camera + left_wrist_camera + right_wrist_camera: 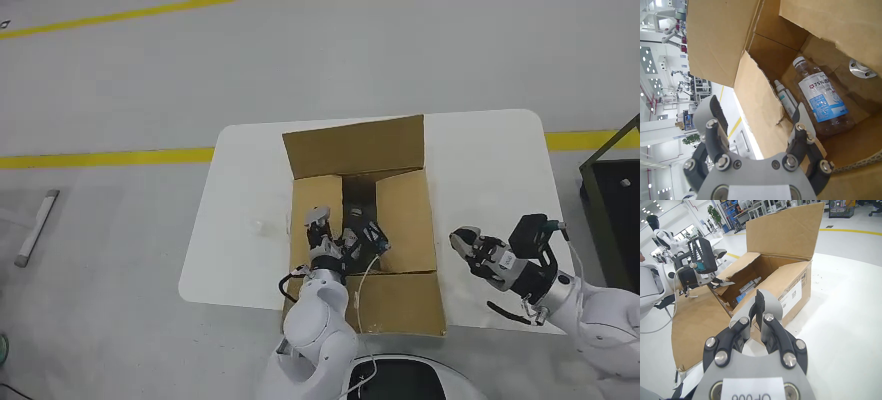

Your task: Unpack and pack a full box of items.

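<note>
i see my left gripper point(757, 104) spread wide astride a torn inner flap point(753, 85) of the box point(355, 150), one finger inside. a big clear bottle point(825, 100) and a slim spray bottle point(785, 98) lie on the box floor. my right gripper point(758, 300) hangs pinched closed beside the box.

Open cardboard box point(405, 215), clear labelled bottle point(823, 98) and slim spray bottle point(785, 97) lying inside
</note>
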Robot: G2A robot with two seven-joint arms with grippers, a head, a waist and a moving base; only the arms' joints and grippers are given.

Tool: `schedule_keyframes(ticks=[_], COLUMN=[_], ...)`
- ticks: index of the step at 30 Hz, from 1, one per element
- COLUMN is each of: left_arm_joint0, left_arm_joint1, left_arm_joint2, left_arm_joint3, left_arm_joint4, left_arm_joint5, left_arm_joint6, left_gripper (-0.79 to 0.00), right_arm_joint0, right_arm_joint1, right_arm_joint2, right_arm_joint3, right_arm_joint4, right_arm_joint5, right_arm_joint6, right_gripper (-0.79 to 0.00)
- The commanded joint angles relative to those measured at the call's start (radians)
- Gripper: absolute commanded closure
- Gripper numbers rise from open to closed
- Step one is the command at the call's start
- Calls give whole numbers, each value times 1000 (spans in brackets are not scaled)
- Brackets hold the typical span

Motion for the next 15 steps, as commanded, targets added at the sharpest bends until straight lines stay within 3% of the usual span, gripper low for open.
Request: schedule_keyframes(ticks=[1,15], left_arm_joint0=[8,62], left_arm_joint1=[1,-1], left_arm_joint2=[-6,-27], left_arm_joint3=[-5,-85], left_arm_joint4=[6,-89], left_arm_joint5=[2,6], left_arm_joint6=[5,44], left_gripper=[0,0], right_arm_joint0=[4,21], right_arm_joint1=[0,0], right_arm_joint2=[-4,-23], right_arm_joint3=[1,-5], right_arm_joint4=[-3,-8], right_arm_joint5=[2,14], right_arm_joint6=[-1,-5], right_gripper=[0,0])
